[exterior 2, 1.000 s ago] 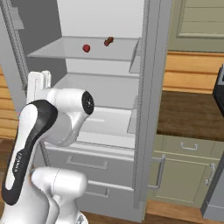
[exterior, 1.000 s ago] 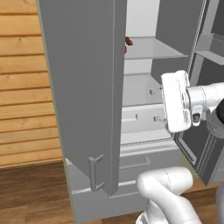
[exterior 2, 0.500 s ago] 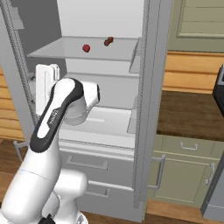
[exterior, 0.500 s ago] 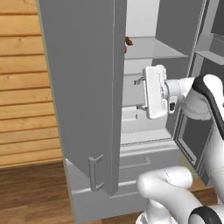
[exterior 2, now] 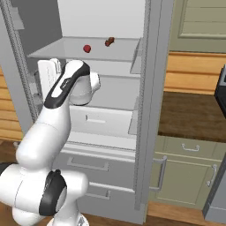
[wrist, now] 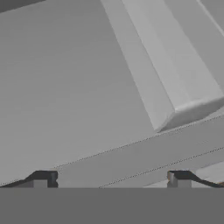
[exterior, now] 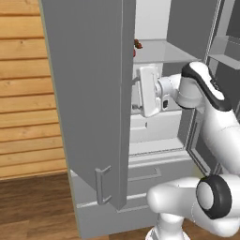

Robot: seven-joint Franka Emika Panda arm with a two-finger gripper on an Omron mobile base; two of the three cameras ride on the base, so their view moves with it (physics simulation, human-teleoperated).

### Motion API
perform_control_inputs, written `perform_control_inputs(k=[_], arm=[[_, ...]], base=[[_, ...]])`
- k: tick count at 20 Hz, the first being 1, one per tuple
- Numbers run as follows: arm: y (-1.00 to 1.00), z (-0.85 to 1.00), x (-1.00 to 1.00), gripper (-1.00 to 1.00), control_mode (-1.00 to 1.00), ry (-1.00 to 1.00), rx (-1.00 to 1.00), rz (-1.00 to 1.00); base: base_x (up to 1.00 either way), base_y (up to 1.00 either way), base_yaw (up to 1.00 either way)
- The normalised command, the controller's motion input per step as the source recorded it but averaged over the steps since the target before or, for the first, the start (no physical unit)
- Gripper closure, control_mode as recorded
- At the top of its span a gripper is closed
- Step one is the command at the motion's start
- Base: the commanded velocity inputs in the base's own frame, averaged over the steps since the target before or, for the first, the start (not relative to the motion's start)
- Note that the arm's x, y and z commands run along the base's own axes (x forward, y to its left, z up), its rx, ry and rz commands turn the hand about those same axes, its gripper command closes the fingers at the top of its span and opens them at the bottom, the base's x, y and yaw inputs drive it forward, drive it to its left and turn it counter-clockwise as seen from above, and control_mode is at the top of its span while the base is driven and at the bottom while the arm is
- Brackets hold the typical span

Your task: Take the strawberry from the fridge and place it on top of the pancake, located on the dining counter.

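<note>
The fridge [exterior 2: 150, 110] stands open, and its left door [exterior: 89, 93] fills the near left of the left base view. The strawberry [exterior 2: 87, 48], small and red, lies on the upper white shelf [exterior 2: 66, 52]; its red edge [exterior: 134, 52] peeks past the door. My gripper [exterior: 134, 93] is below that shelf, level with the middle of the compartment. It points left at the inner side of the left door, with its jaws open and nothing between them. Its fingertips [wrist: 43, 178] stand wide apart before grey door surfaces. The pancake and the dining counter are out of view.
A small brown item [exterior 2: 109, 42] lies on the same shelf, right of the strawberry. Two bottom drawers [exterior 2: 88, 165] are shut. To the right is a dark-topped counter [exterior 2: 190, 114] on green-grey cabinets. A wooden plank wall [exterior: 28, 103] lies left of the door.
The arm has swung left across the fridge opening, carrying the hand from the right side to just beside the left door. The jaws stayed open.
</note>
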Motion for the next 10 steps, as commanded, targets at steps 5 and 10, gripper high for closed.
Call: perform_control_inputs(k=[5, 10], arm=[[0.70, 0.00, 0.05, -1.00, -1.00, -0.20, -0.04, 0.11], [0.86, 0.00, -0.03, -1.00, -1.00, -0.19, -0.11, 0.08]], base=[[0.00, 0.00, 0.00], [0.00, 0.00, 0.00]])
